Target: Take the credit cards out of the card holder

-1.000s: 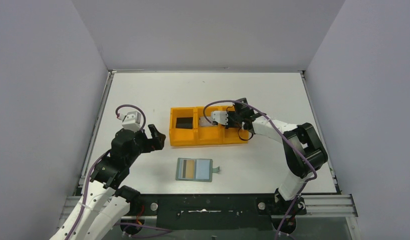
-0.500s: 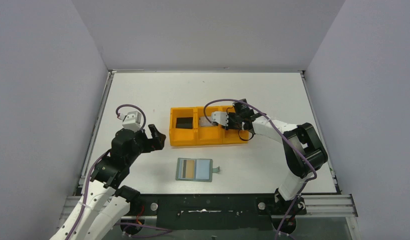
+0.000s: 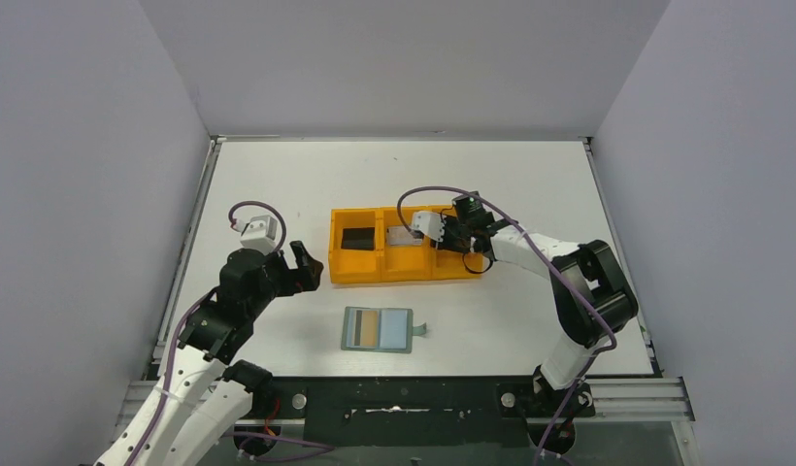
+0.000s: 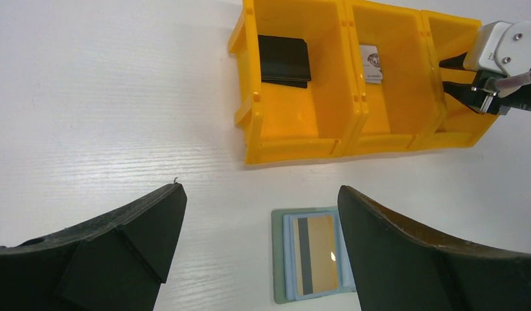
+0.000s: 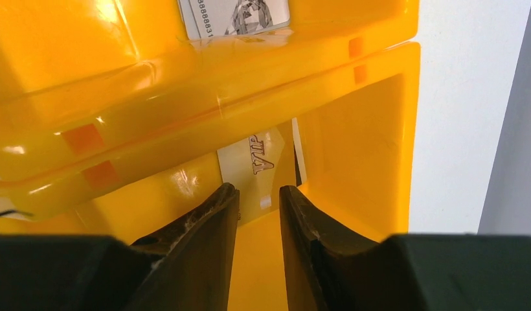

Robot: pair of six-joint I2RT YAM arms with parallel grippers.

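Observation:
The card holder (image 3: 398, 329) (image 4: 278, 259) lies open on the table near the front, with a tan-brown credit card (image 3: 369, 329) (image 4: 318, 253) in its pale blue pocket. A black card (image 3: 355, 237) (image 4: 283, 58) lies in the left compartment of the orange tray (image 3: 357, 272). The middle compartment holds a silvery card (image 3: 406, 236) (image 4: 371, 63) (image 5: 236, 16). My right gripper (image 3: 452, 240) (image 5: 258, 189) is inside the right compartment, its jaws slightly apart and empty. Just past its tips a pale card marked VIP (image 5: 256, 170) leans on the divider. My left gripper (image 3: 302, 267) (image 4: 261, 191) hovers wide open, left of the tray and behind the card holder.
The orange tray (image 4: 295, 146) stands mid-table, with bare white table around it. Grey walls close off the left, right and back. A black rail runs along the near edge by the arm bases.
My right gripper's jaws have parted a little inside the right compartment, and its wrist has shifted slightly back. The left arm has barely moved.

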